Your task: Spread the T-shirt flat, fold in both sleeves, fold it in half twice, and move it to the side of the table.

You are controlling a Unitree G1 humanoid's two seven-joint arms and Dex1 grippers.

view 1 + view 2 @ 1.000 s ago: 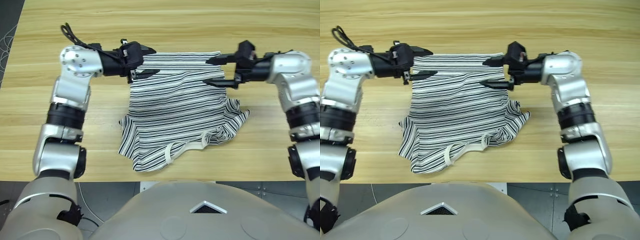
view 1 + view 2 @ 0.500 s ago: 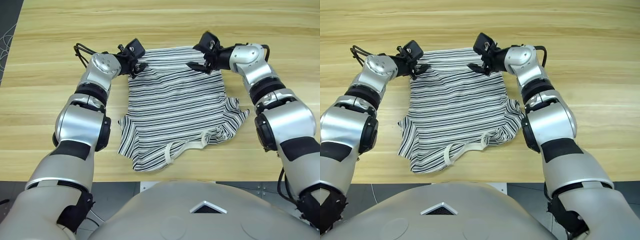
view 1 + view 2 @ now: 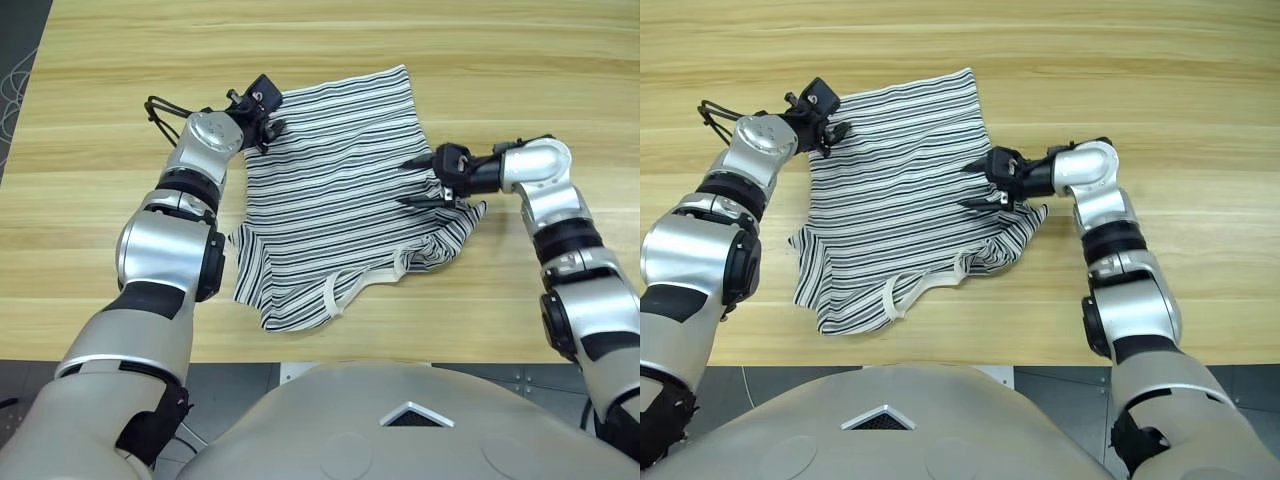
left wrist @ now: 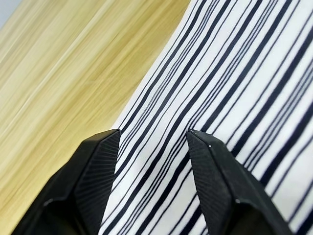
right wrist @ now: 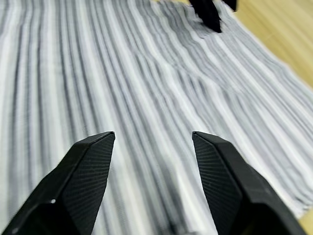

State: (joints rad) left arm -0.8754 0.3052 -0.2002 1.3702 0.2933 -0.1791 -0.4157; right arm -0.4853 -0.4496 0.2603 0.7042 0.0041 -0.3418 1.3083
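While the shirt (image 3: 340, 190) lies rumpled mid-table (image 3: 500, 60), the left claw (image 3: 270, 130) gapes over its far left corner, gripping nothing; the right claw (image 3: 403, 184), fingers spread, hovers empty by its right sleeve.

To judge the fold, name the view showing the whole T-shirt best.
Left eye view: the whole T-shirt lies on the table, collar nearest the robot. The right eye view shows the same. The wrist views show striped patches past the open left gripper and right gripper.
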